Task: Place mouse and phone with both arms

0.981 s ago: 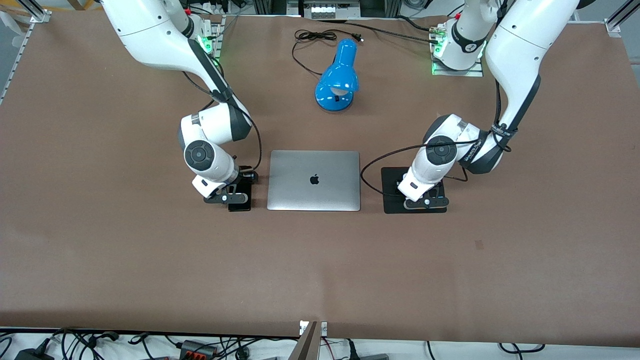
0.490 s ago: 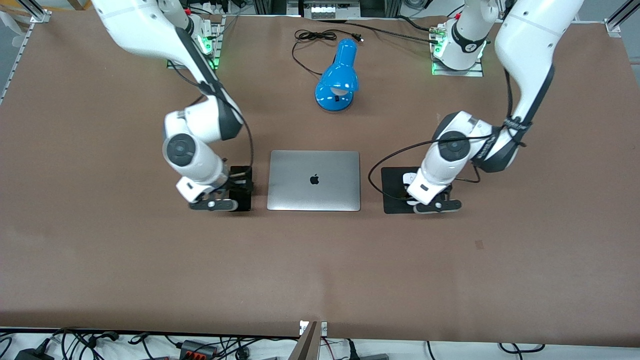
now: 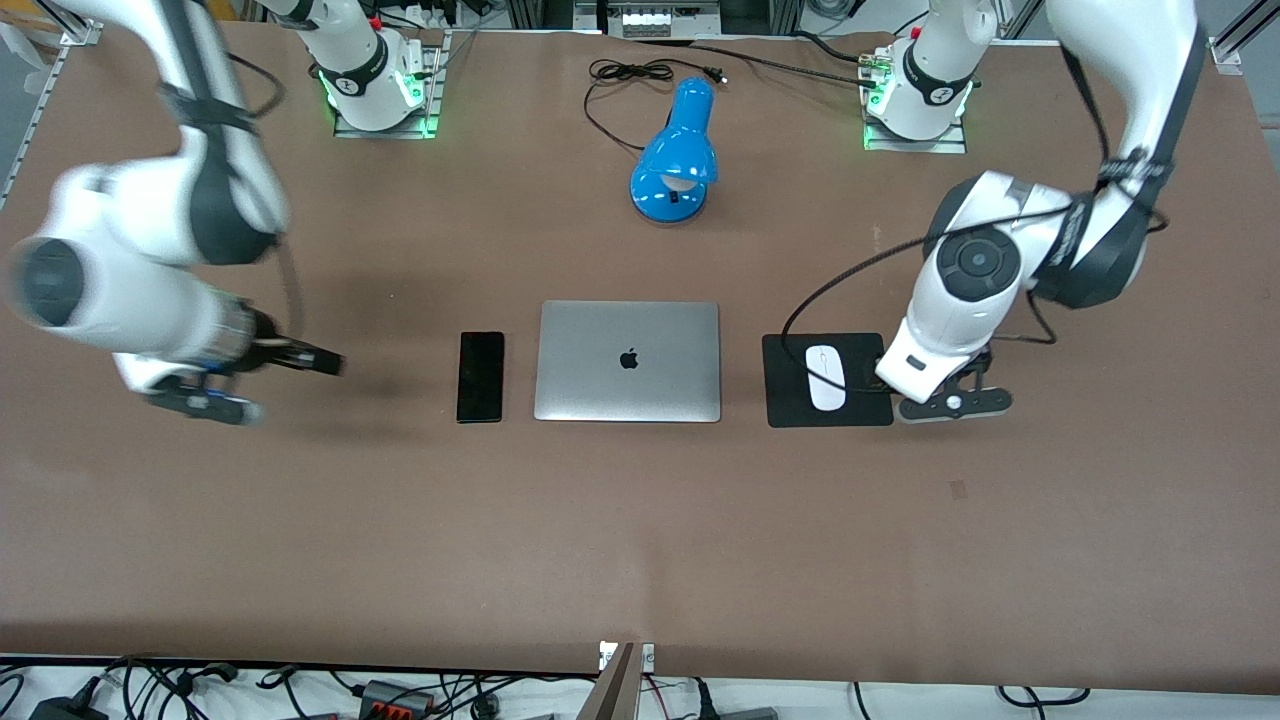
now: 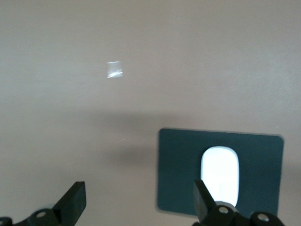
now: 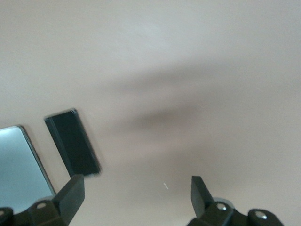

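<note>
- A brown table [image 3: 640, 530] filled almost the whole front view.
- Aluminium frame rails [image 3: 70, 25] stood at 10 and 2 o'clock, at its corners.
- Cables and plugs [image 3: 300, 690] lay along a pale floor strip at 6 to 7 o'clock.
- Light was even.

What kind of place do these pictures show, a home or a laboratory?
Probably a robotics laboratory staging a desk: two white jointed robot arms bolted to a brown-covered table, loose cables along its edge, and a closed silver laptop beside a blue desk lamp.
</note>
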`<state>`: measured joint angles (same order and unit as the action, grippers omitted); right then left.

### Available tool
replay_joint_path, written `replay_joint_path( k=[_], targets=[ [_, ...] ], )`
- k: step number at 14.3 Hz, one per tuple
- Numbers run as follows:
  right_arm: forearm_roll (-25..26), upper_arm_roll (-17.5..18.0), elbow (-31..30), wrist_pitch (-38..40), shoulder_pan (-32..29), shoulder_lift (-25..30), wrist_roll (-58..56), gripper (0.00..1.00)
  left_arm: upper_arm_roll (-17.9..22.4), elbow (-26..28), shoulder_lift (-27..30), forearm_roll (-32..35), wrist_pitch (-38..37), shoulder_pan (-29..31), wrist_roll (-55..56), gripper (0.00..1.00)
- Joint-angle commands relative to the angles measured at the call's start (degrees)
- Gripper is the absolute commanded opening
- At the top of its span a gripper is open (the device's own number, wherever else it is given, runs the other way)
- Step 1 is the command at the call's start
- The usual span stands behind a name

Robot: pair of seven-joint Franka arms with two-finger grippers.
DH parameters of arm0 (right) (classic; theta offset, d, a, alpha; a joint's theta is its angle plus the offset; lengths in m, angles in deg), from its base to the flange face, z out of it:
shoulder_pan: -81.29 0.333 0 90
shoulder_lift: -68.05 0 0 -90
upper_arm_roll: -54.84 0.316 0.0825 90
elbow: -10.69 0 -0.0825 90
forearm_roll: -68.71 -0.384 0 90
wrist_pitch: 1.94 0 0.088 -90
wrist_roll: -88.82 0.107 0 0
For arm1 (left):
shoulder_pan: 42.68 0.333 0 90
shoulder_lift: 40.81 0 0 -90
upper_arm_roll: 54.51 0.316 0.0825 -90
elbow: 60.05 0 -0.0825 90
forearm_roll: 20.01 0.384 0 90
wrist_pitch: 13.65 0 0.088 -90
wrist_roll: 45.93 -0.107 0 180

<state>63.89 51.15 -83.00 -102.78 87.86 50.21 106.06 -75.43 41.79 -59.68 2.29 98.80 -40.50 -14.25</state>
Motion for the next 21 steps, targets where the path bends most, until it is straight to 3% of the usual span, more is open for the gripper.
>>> replay_joint_path(
  k=[1, 5, 8, 10, 12, 13, 14, 18, 21],
  targets=[
    [1.7, -1.0, 5.2, 10.0, -3.3, 1.0, -1.8, 1.00, -0.4, -8.2, 1.5, -0.2, -14.0, 0.3, -7.5, 1.00],
    [2.4, -2.2, 6.0, 14.3, -5.5, 6.4, -6.9, 1.00, 0.2, -22.4, 1.3, -12.7, -32.0, 4.8, -13.3, 1.00],
    [3.2, -3.6, 6.0, 14.9, -5.6, 9.1, -6.6, 1.00, 0.3, -25.2, 1.5, -25.9, -35.2, 14.4, -23.9, 1.00],
    [2.1, -5.0, 6.2, 14.3, -5.9, 8.8, -7.7, 1.00, 3.1, -23.6, 4.2, -31.1, -35.3, 17.1, -33.3, 1.00],
    [2.8, -4.8, 8.2, 15.3, -5.5, 9.4, -7.7, 1.00, 10.5, -20.6, 8.0, -30.6, -34.6, 11.7, -37.6, 1.00],
    [2.9, -4.8, 8.3, 16.3, -5.5, 9.7, -7.7, 1.00, 15.4, -18.8, 9.5, -27.3, -33.0, 6.7, -38.0, 1.00],
    [2.9, -4.9, 7.9, 16.6, -5.8, 10.5, -7.8, 1.00, 17.8, -16.8, 11.4, -23.8, -30.8, 3.0, -38.2, 1.00],
    [3.1, -5.0, 3.9, 12.9, -7.1, 12.7, -16.2, 1.00, 19.7, -2.8, 23.0, -21.8, -13.5, 0.6, -37.6, 1.00],
    [3.4, -3.2, -7.2, 4.0, -8.9, 20.4, -16.4, 1.00, 19.7, 0.7, 25.9, -21.7, -13.1, -0.3, -38.3, 1.00]
  ],
)
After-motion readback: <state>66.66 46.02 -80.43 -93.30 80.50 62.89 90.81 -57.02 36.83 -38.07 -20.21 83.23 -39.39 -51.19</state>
